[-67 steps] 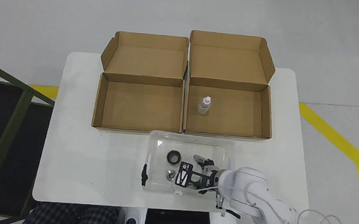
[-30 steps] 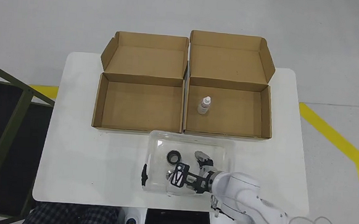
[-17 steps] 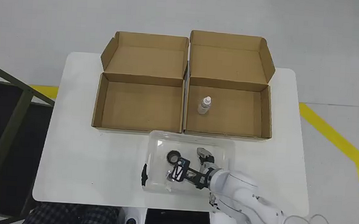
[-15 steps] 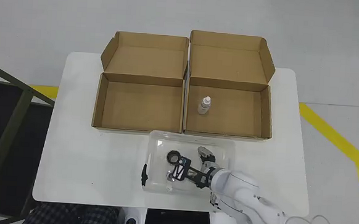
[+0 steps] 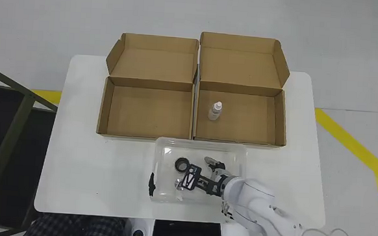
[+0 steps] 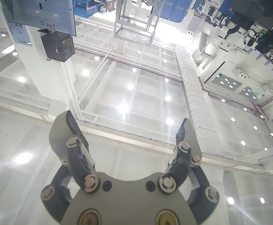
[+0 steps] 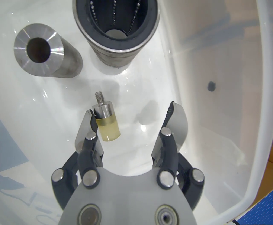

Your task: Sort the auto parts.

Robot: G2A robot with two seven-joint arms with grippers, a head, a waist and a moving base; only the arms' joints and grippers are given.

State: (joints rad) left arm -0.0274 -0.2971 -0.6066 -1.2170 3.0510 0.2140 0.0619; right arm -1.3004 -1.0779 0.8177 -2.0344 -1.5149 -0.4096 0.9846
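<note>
Right gripper (image 7: 131, 109), jaws spread and empty, straddles a small stud (image 7: 106, 123) in the bin (image 7: 259, 106); sleeve (image 7: 47, 56) and bearing (image 7: 116, 32) stand just ahead. Sorting looks barely begun: one boxed part (image 5: 215, 110) well beyond.

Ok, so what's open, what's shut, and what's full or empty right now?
Left box: lid open, empty.
Right box: lid open, one white part standing inside.
Clear bin: no lid, not empty.
Small stud: lying down in the bin, not gripped.
Right gripper: open, stud beside one finger.
Left gripper: open, holding nothing.
</note>
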